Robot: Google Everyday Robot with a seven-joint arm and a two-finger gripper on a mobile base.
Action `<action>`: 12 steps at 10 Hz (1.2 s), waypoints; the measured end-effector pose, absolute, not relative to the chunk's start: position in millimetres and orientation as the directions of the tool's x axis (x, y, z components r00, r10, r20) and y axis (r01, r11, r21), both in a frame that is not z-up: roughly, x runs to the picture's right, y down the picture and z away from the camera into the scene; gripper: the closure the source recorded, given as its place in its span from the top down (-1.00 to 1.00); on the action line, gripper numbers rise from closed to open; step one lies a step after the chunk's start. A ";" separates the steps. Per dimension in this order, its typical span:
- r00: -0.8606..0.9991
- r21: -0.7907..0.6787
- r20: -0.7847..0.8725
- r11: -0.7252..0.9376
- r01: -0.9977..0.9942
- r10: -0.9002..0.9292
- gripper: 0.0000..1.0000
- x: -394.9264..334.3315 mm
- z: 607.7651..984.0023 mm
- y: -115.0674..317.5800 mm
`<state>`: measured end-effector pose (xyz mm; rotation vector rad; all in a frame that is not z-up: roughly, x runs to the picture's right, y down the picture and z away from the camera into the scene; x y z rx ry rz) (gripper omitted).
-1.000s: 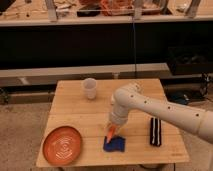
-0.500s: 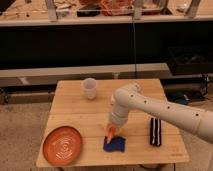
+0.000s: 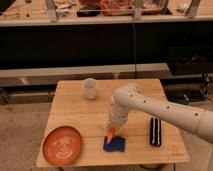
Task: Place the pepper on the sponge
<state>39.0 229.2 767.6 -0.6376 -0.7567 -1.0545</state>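
I saw end effector (image 3: 113,128) gripping pepper (image 3: 110,134) over sponge (image 3: 116,145) left edge; barely shifted since last second, release likely near.

My gripper (image 3: 112,130) is cream-white like my arm (image 3: 165,107), parked over the near middle of the counter (image 3: 75,112), right at the sponge's left edge. The pepper (image 3: 109,135) at its tip is orange-red and the sponge (image 3: 116,145) is dark blue. Counter's pale wood with plank lines. Near left is an orange plate (image 3: 62,145) with lighter ring marks, farther back a whitish cup (image 3: 89,89), and to the right a black oblong thing (image 3: 156,131) with white stripes.
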 end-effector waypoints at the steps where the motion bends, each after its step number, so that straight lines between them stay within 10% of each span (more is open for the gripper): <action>1: 0.293 -0.102 0.801 0.363 0.926 -0.522 -0.32 38.9 767.6 229.2; 6: 0.285 -0.099 0.803 0.355 0.930 -0.523 0.05 39.5 768.0 230.0; 12: 0.277 -0.096 0.806 0.346 0.933 -0.523 -0.05 40.6 768.9 231.5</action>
